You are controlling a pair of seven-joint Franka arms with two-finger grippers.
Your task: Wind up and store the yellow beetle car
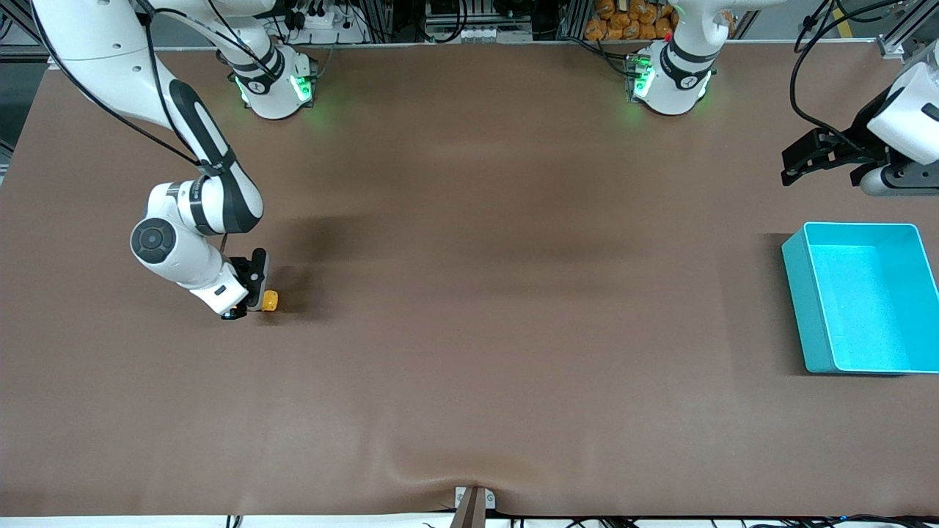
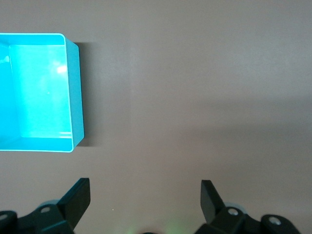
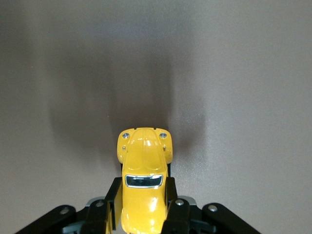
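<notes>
1. Toward the right arm's end of the table, the right gripper sits low at the brown surface with its fingers clenched on the car. In the right wrist view the yellow body is pinched by its flanks, nose sticking out clear of the fingertips.
2. The grip looks centred and square, which is what winding wants. I'd judge the step in hand is the pull-back: keep the wheels pressed flat on the table, drag straight along the car's length, and don't let the nose yaw or lift.
3. Press lightly; the cloth is soft and already rippled at the camera edge, so a hard push could bunch it under the wheels.
4. Toward the left arm's end, well apart from the car, stands the teal bin, empty inside as far as I can see.
5. Over bare table farther back than the bin, the left gripper waits with its fingers spread wide, holding nothing.
</notes>
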